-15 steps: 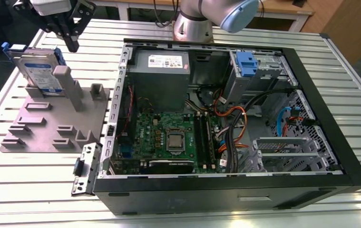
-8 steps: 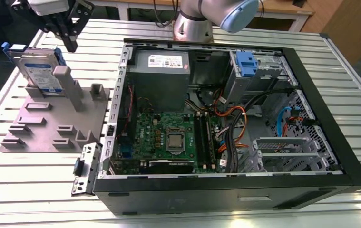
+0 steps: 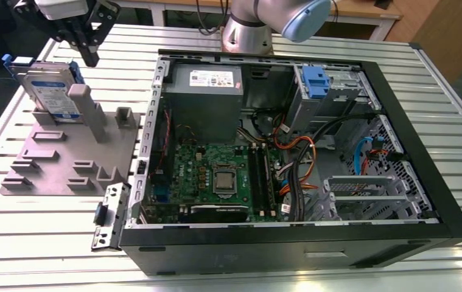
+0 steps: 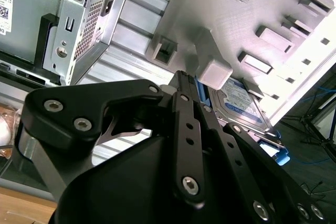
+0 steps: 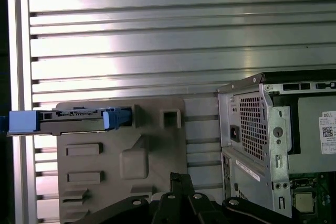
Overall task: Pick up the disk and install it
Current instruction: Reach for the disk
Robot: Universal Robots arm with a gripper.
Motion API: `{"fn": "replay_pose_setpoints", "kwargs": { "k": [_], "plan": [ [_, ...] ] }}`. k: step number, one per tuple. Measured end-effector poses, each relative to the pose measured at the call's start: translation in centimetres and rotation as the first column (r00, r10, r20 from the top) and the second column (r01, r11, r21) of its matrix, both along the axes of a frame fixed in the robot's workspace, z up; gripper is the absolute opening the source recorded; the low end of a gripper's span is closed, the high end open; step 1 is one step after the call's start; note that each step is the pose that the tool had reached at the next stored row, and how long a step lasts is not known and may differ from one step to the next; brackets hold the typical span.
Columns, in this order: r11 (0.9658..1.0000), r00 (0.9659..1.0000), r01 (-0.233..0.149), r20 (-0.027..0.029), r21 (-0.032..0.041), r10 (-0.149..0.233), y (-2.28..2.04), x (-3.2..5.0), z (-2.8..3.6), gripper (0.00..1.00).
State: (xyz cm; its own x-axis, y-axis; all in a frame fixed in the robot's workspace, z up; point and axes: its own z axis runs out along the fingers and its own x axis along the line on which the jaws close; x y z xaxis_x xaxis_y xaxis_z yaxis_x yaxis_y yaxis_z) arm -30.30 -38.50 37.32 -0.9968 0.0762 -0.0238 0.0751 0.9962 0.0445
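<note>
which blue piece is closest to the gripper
The blue bracket on the disk, standing on edge in the grey holder right by the gripper. The other, a blue tab, sits on the drive cage inside the case.

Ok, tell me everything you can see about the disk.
The disk is a flat silver drive with a white-and-blue label, framed by a bright blue plastic carrier. It stands on edge in the grey fixture plate at the exterior view's left, outside the computer case. The gripper hangs just above, apparently not touching it.
</note>
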Motion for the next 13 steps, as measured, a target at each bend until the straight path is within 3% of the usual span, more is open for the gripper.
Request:
{"fn": "replay_pose_setpoints", "kwargs": {
  "k": [13],
  "plan": [
    [1.0000,1.0000,0.000,0.0000,0.0000,0.000,0.00,-0.42,0.00,0.11]
  ]
}}
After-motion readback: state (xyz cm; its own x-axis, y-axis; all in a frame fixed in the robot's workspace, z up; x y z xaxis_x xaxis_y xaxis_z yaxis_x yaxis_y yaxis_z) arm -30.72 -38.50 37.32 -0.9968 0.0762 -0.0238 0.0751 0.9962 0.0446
